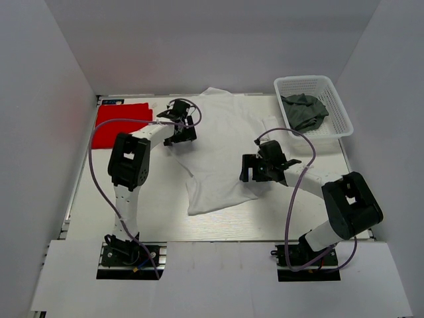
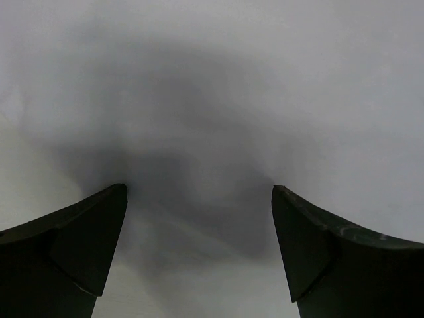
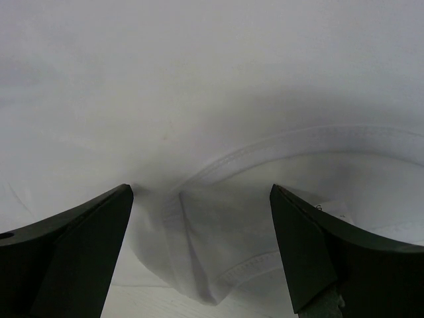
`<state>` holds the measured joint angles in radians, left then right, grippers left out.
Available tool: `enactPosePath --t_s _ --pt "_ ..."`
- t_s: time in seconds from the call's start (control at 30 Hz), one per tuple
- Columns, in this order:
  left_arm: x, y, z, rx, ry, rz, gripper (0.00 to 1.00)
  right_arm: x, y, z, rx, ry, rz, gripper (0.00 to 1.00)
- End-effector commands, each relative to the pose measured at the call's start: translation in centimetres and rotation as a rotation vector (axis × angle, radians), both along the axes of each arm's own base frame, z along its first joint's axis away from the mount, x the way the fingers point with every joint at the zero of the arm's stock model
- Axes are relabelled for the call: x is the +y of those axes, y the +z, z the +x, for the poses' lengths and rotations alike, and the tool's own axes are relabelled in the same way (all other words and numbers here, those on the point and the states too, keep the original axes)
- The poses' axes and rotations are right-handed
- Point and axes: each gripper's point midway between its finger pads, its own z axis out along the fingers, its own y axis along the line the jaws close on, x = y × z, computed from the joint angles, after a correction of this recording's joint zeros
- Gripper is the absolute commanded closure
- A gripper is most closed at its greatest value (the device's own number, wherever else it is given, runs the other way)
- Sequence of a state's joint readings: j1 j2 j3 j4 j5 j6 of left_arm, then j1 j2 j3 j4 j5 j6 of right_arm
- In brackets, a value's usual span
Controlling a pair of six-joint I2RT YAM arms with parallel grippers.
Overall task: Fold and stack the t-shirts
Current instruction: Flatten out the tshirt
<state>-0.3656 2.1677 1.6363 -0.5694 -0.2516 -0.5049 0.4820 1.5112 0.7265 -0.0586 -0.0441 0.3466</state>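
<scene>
A white t-shirt [image 1: 218,156] lies spread and rumpled in the middle of the table. A bright red t-shirt [image 1: 119,124] lies folded flat at the far left. My left gripper [image 1: 180,136] is open and low over the white shirt's left edge; in the left wrist view [image 2: 199,192] only shadowed white cloth [image 2: 278,79] shows between its jaws. My right gripper [image 1: 250,169] is open at the shirt's right edge; in the right wrist view [image 3: 201,192] a stitched, folded hem of the white shirt [image 3: 218,258] lies between the jaws, ungripped.
A white mesh basket [image 1: 334,99] stands at the back right and holds a dark grey-green cloth [image 1: 305,111]. White walls close in the table on three sides. Bare tabletop [image 1: 265,222] shows in front of the shirt.
</scene>
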Motion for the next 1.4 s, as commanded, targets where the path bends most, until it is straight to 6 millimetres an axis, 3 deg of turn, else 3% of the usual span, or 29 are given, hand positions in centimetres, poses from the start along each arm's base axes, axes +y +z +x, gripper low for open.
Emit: enactPosePath --t_s 0.0,0.13,0.2,0.23,0.27,0.33,0.37,0.43,0.47,0.5,0.53,0.57,0.6,0.67,0.8,0.87,0.93,1.0,1.03,1.07,1.1,1.13,1.17,1.2,1.23,1.3,1.33,1.37 --pt "-0.5 1.3 -0.6 -0.018 -0.016 -0.044 0.0 -0.9 -1.2 -0.4 0.036 -0.051 -0.027 0.1" --pt "0.3 -1.1 -3.6 0.056 0.011 -0.046 0.0 -2.0 -1.8 0.0 0.045 -0.094 -0.083 0.1" --pt "1.3 -2.9 -6.9 0.144 0.045 -0.038 0.0 -2.4 -2.0 0.3 0.057 -0.12 -0.111 0.1" --pt "1.3 -2.0 -7.9 0.138 0.065 -0.064 0.0 -3.4 -2.0 0.8 0.051 -0.159 -0.155 0.1" --pt "2.0 -3.4 -11.0 0.195 0.073 -0.047 0.0 -4.1 -2.1 1.2 0.057 -0.183 -0.18 0.1" --pt "2.5 -3.0 -14.2 0.22 0.088 -0.057 0.0 -5.6 -2.3 1.4 0.06 -0.187 -0.263 0.1" --pt "3.1 -2.5 -17.2 0.235 0.117 -0.09 0.0 -6.9 -2.0 2.2 0.045 -0.221 -0.316 0.1" --pt "3.0 -2.2 -20.4 0.251 0.114 -0.15 0.0 -7.5 -2.0 2.6 0.045 -0.21 -0.354 0.1" --pt "2.6 -3.2 -23.7 0.308 0.098 -0.201 0.0 -7.9 -0.9 4.3 0.014 -0.235 -0.35 0.1" --pt "1.6 -1.6 -24.4 0.26 0.053 -0.271 0.0 -8.5 -1.3 4.4 0.028 -0.224 -0.382 0.1" --pt "0.8 -2.2 -27.2 0.313 0.01 -0.338 0.0 -9.0 -1.1 5.0 0.022 -0.231 -0.391 0.1" --pt "0.3 -1.7 -27.4 0.29 -0.003 -0.386 0.0 -8.9 0.4 7.0 -0.024 -0.249 -0.382 0.1" --pt "-0.1 -1.2 -28.0 0.282 -0.029 -0.407 0.0 -9.3 0.1 7.4 -0.011 -0.256 -0.393 0.1" --pt "-0.5 0.8 -27.6 0.202 -0.066 -0.426 0.0 -8.9 1.2 8.9 -0.045 -0.237 -0.383 0.1" --pt "-2.1 6.6 -24.4 0.018 -0.189 -0.447 0.0 -9.6 5.4 12.6 -0.149 -0.256 -0.366 0.1" --pt "-2.8 9.0 -22.7 -0.071 -0.213 -0.46 0.0 -8.9 7.3 12.9 -0.185 -0.221 -0.342 0.1" --pt "-2.1 10.9 -20.3 -0.192 -0.165 -0.421 0.0 -6.3 9.1 12.2 -0.202 -0.139 -0.225 0.1" --pt "-0.4 10.7 -17.9 -0.226 -0.051 -0.365 0.0 -3.8 7.6 9.7 -0.138 -0.054 -0.108 0.1" --pt "0.1 10.7 -17.1 -0.238 -0.023 -0.333 0.0 -2.5 8.9 8.9 -0.16 -0.016 -0.037 0.1" --pt "0.5 10.6 -16.2 -0.247 0.002 -0.3 0.0 -1.8 7.5 7.0 -0.109 0.002 -0.005 0.1" --pt "0.8 11.2 -15.1 -0.261 0.042 -0.276 0.0 -1.5 6.7 5.3 -0.076 0.014 0.009 0.1" --pt "0.9 9.7 -14.1 -0.22 0.061 -0.251 0.0 -1.3 5.4 3.5 -0.034 0.023 0.008 0.1" --pt "1.0 10.6 -12.6 -0.239 0.083 -0.238 0.0 -1.3 5.4 2.7 -0.026 0.013 0.021 0.1" --pt "0.7 9.1 -11.8 -0.201 0.078 -0.212 0.0 -0.9 4.9 1.2 -0.014 0.017 0.027 0.1" --pt "1.0 10.2 -10.9 -0.226 0.084 -0.217 0.0 -1.2 3.6 -0.2 0.018 0.01 0.021 0.1" --pt "1.1 8.7 -9.1 -0.209 0.109 -0.187 0.0 -1.3 3.8 -1.3 0.019 -0.024 0.041 0.1" --pt "1.6 8.3 -8.2 -0.211 0.129 -0.177 0.0 -1.9 2.1 -2.7 0.052 -0.028 0.021 0.1" --pt "1.9 8.1 -7.3 -0.218 0.146 -0.17 0.0 -1.9 2.0 -2.7 0.053 -0.055 0.038 0.1"
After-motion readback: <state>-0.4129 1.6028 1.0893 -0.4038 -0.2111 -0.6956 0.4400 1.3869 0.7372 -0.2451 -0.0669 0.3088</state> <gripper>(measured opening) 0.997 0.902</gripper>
